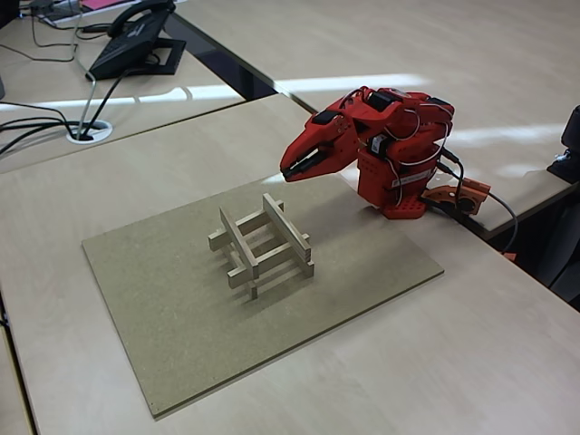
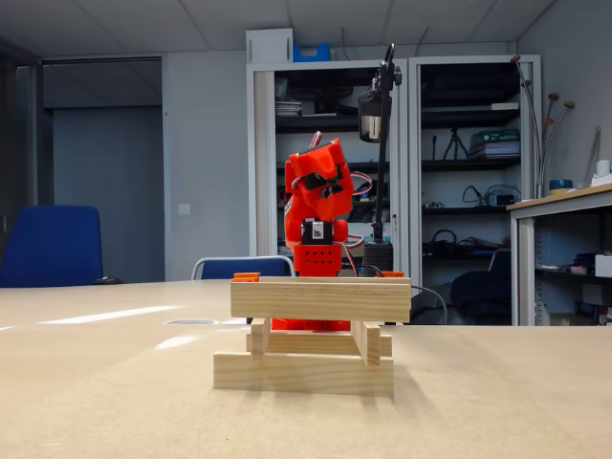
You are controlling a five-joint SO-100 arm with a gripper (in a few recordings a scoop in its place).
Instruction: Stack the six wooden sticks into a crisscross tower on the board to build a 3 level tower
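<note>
The tower [image 1: 263, 243] stands in the middle of the brown board [image 1: 172, 308], built from the pale wooden sticks in three crossed layers, two parallel sticks per layer. In a fixed view from table height, the tower [image 2: 314, 335] has one long top stick [image 2: 320, 299] facing the camera. My red gripper [image 1: 290, 169] is held up, reaching forward from the arm's base, behind and to the right of the tower and clear of it. Its jaws are shut with nothing between them. The gripper [image 2: 320, 184] shows behind the tower, well above it.
A black desk phone [image 1: 136, 41] and a cable grommet [image 1: 89, 131] sit on the desk at the far left. The arm's base [image 1: 399, 195] is clamped near the table's right edge. A blue chair [image 2: 53, 244] and shelving [image 2: 459, 163] stand behind.
</note>
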